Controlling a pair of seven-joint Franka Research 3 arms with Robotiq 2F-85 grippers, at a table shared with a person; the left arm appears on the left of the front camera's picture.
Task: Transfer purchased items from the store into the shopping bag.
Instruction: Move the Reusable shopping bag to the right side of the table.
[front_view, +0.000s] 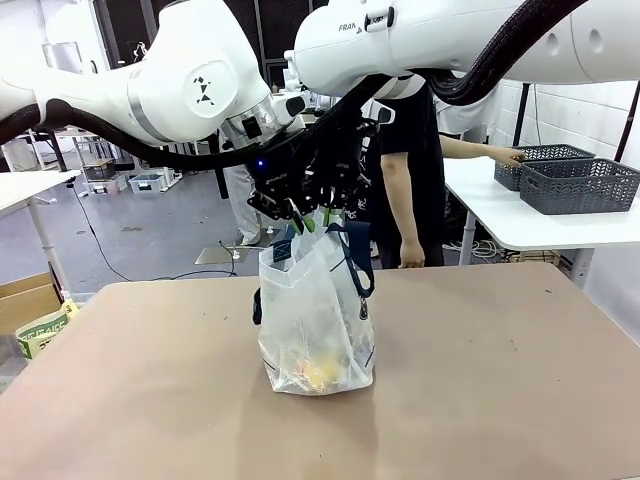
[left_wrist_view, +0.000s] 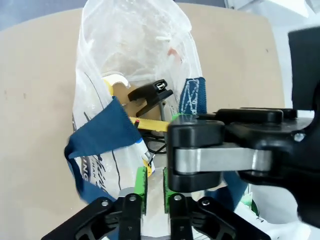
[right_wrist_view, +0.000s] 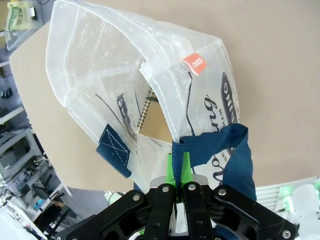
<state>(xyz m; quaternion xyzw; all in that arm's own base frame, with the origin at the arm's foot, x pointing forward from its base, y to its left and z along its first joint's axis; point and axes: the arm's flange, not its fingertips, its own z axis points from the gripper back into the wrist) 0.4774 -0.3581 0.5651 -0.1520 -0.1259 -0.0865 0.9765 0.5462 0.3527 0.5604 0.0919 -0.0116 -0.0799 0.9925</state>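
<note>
The bag (front_view: 315, 310) stands mid-table with yellow items (front_view: 322, 372) inside. The left gripper (left_wrist_view: 154, 192) pinches its rim; the right gripper (right_wrist_view: 178, 182) clamps a strap (right_wrist_view: 234, 142). Uneven pulling could tear the film or tip the bag.

Front view: fixed, robot's side, mid-distance, facing across table (front_view: 500, 390) to far side. Wrist views: both close, looking down. Shared by all: shopping bag (front_view: 312, 320).

Bright diffuse indoor light; soft shadow under shopping bag (front_view: 312, 320); wrist views fisheye w/ soft edges.
</note>
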